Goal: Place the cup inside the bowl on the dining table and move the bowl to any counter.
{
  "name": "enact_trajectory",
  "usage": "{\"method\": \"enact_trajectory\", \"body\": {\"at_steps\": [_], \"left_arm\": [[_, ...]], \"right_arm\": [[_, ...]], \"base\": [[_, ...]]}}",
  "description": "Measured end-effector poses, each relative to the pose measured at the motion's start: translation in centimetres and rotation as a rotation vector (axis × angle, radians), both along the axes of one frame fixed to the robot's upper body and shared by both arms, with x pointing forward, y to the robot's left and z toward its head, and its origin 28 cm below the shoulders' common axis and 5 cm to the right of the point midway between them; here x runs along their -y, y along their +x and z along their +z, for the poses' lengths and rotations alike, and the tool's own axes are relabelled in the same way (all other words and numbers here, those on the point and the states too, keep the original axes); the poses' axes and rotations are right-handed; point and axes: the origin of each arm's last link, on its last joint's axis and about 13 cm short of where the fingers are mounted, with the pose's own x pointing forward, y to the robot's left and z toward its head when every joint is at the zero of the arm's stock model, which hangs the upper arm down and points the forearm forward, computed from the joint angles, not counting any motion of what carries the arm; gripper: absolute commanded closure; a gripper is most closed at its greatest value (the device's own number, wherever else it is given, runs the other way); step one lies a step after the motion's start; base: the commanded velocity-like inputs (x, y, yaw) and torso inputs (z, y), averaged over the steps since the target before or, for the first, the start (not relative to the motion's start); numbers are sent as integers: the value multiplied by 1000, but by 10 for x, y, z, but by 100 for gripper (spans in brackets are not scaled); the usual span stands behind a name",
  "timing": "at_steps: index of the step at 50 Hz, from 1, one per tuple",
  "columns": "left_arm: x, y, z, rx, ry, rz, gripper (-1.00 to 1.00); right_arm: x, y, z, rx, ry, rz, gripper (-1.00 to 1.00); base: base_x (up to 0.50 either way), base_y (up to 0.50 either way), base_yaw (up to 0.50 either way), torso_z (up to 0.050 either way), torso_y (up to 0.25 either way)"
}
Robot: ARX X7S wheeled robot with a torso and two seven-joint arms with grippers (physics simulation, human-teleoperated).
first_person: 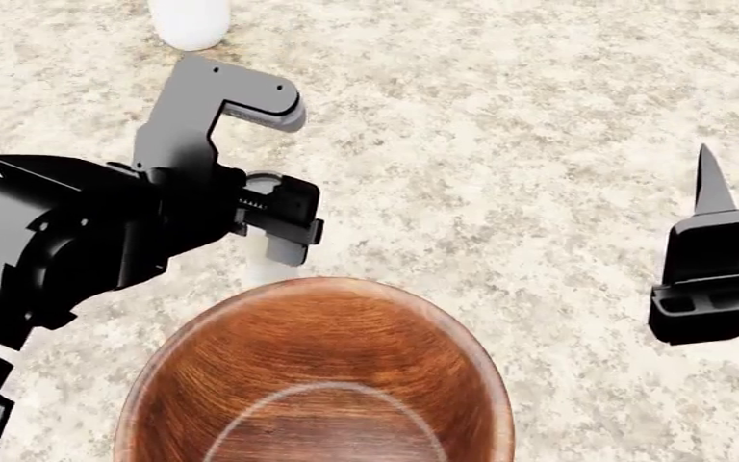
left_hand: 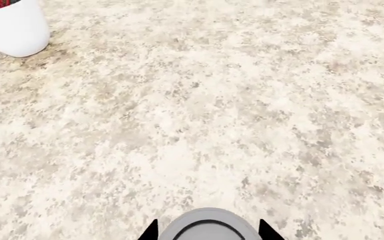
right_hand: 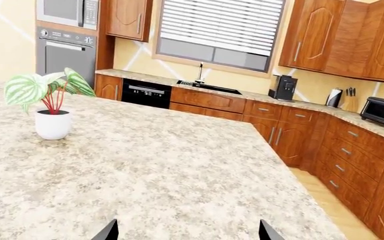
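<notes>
The dining table (left_hand: 199, 115) filled the left wrist view as pale speckled stone. A white pot (left_hand: 15, 27) stood near one corner of that picture. The cup (left_hand: 209, 226) showed only as its grey lid, set between the two dark tips of the left gripper (left_hand: 209, 231). I judged those tips closed on the cup, holding it upright.

In the head view, the left gripper (first_person: 270, 223) held the cup (first_person: 267, 252) just beyond the far rim of the bowl (first_person: 318, 371). The cup was mostly hidden by the gripper, and I could not tell whether it cleared the table. The bowl sat on the table nearest the robot, empty. The right gripper (first_person: 710, 250) hung well apart to the right. Only one finger showed, so I could not tell its opening here.

In the right wrist view, the table ran toward the counter (right_hand: 292, 102) along the far wall. The potted plant (right_hand: 48, 105) stood on the table. The right gripper (right_hand: 188, 232) showed two tips spread wide, holding nothing.

Risk: if I carried the cup across too low, its base would strike the bowl's rim and push the bowl. Releasing off-centre would tip the tall cup.
</notes>
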Motion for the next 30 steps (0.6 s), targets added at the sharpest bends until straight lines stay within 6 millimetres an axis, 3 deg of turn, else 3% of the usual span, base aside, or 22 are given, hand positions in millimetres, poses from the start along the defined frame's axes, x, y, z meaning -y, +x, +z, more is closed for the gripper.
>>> {"method": "enact_trajectory", "body": {"at_steps": [15,30], "left_arm": [[-16,-14,42,134,-39,6,100],[-35,-74,82,247,-113,-71,100]], "right_arm": [[0,0,1,-1,-2,2,-100],[0,-3,3,-2,-5,0,-100]], "base": [[0,0,0,0,1],[0,0,0,0,0]]}}
